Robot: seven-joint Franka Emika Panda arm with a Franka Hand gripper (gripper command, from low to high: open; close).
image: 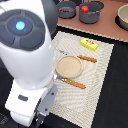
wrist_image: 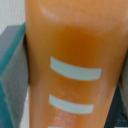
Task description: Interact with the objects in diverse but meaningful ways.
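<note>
In the wrist view a golden bread loaf (wrist_image: pixel 70 65) with pale score marks fills almost the whole picture, right up against the camera, with dark grey gripper parts at both sides. My gripper (image: pixel 42 107) is low at the exterior view's left, mostly hidden by the arm, and appears shut on the loaf. On the mat lie a tan plate (image: pixel 68 65), a yellow packet block (image: pixel 89 44) and orange-handled cutlery (image: pixel 75 83) (image: pixel 87 58). A red tomato (image: pixel 85 8) sits in a grey-blue pot (image: pixel 91 12); a second pot (image: pixel 66 9) holds something brown.
The pale woven mat (image: pixel 92 95) lies on a black table. The pots stand on a reddish-brown board (image: pixel 107 26) at the back, with a beige bowl (image: pixel 123 17) at the exterior view's right. My white arm (image: pixel 25 45) blocks the exterior view's left.
</note>
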